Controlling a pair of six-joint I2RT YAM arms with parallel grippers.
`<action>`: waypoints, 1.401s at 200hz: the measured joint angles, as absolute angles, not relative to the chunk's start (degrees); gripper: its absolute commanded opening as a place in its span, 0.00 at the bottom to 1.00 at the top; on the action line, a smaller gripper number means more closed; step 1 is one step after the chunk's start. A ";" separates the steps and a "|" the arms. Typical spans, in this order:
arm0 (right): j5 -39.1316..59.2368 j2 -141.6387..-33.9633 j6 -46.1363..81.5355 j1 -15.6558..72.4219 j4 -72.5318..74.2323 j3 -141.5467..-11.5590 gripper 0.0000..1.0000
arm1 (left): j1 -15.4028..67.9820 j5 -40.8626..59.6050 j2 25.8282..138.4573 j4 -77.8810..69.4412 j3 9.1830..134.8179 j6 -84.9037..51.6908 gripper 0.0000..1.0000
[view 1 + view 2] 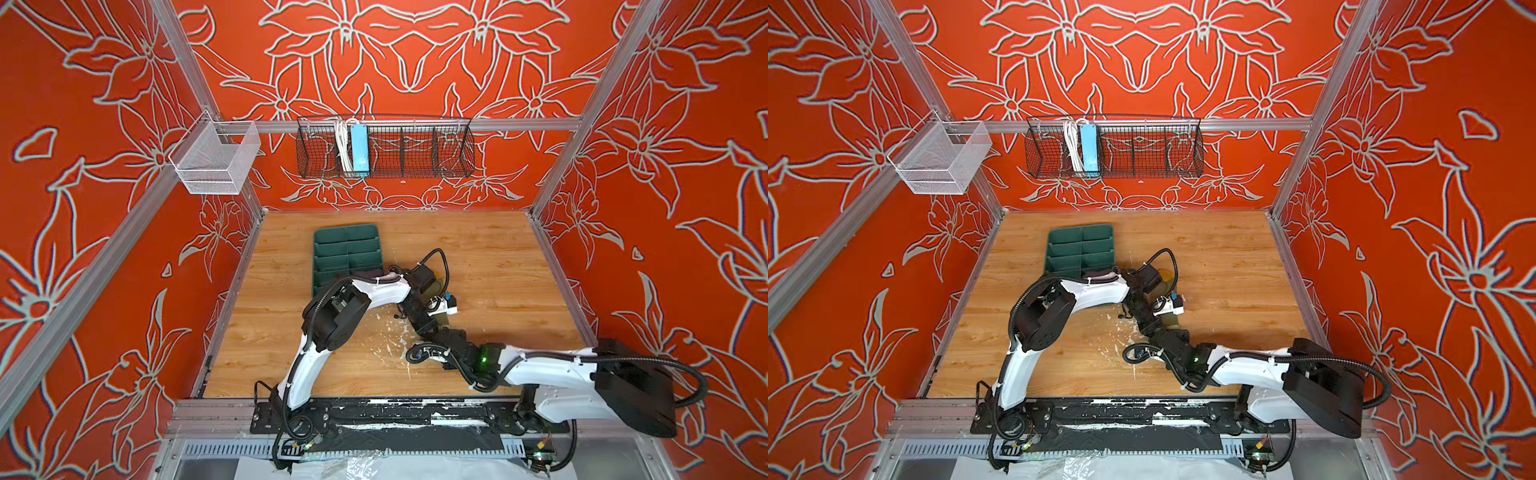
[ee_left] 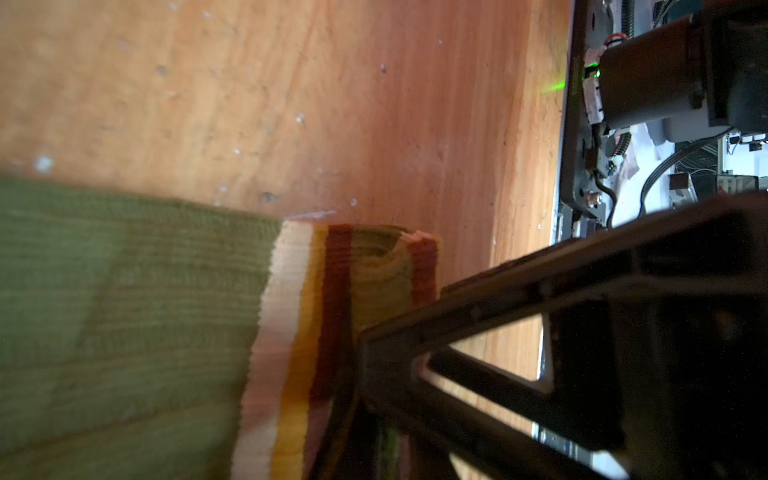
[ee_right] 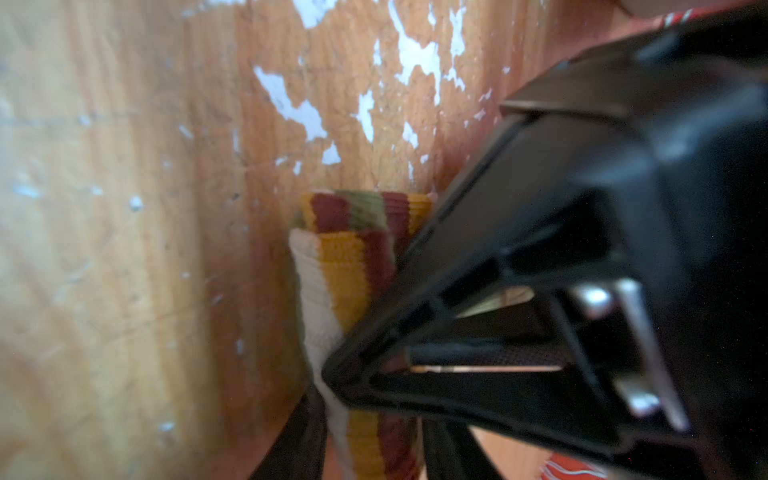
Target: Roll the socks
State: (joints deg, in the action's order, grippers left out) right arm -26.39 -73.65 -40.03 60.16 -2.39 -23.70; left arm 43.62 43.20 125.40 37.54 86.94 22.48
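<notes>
The olive green sock point(image 2: 124, 311) lies flat mid-desk point(image 1: 498, 257), just right of the green divided tray's point(image 1: 332, 245) near corner. My left gripper point(image 2: 353, 374) is clenched on its striped cuff, I judge to pin that end so the roll starts tight. My right gripper point(image 3: 320, 399) straddles the same cuff, doubled over there; whether its fingers actually bite, I cannot tell. In both top views my arms cover nearly all the sock. A dark purplish lump point(image 1: 1100, 275) at the tray's near edge, maybe the purple sock, sits mostly hidden by my left arm
</notes>
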 measured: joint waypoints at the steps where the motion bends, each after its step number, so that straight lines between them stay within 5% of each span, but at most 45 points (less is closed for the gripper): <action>1: -26.59 -73.73 -40.03 60.12 -2.26 -23.70 0.20 | 43.59 43.18 125.40 37.52 86.94 22.46 0.08; 29: -25.93 -74.08 -39.72 60.10 -3.95 -24.29 0.00 | 43.62 42.26 124.81 37.15 86.52 22.46 0.16; 59: -23.29 -72.88 -39.59 59.94 -5.69 -24.71 0.00 | 44.40 38.46 120.92 35.59 83.64 22.09 0.42; 87: -18.13 -70.85 -39.38 58.02 -7.46 -24.80 0.00 | 44.73 30.76 114.83 34.74 79.46 22.02 0.53; 137: -7.38 -69.63 -38.46 53.28 -13.47 -27.62 0.00 | 43.75 16.88 98.04 30.76 71.83 23.68 0.57; 201: 9.39 -68.69 -38.41 46.09 -22.20 -31.09 0.00 | 43.18 -5.52 61.91 14.76 55.11 31.94 0.71; 243: 21.50 -80.03 -38.57 39.03 -31.79 -40.82 0.00 | 43.09 1.65 45.43 16.49 52.18 41.32 0.71; 280: 26.65 -86.28 -38.81 35.35 -35.20 -44.88 0.00 | 46.17 8.23 45.65 16.29 49.45 44.62 0.69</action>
